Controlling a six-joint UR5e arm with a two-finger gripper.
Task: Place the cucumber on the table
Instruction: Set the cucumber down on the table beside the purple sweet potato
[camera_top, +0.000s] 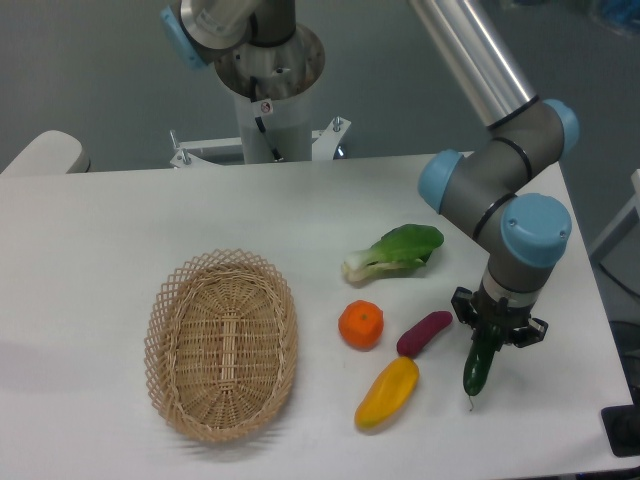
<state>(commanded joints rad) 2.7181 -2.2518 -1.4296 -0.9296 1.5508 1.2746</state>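
The two-finger gripper is clamped on the slim dark green glossy cucumber. The cucumber is held roughly level over the flat white table, at 3 o'clock of the yellow pepper.

The arm comes in from the top centre of the frame as a bare silver tube slanting down to the right. It ends in a grey elbow with blue caps at right of centre, then folds into a second grey joint with a blue cap just below. From there the wrist points straight down. The gripper sits at lower right, small and black, its jaws closed on one end of the cucumber, which is held roughly level, tip towards the bottom of the frame. The robot's base column stands at the top, left of centre, with a blue-capped joint above it.
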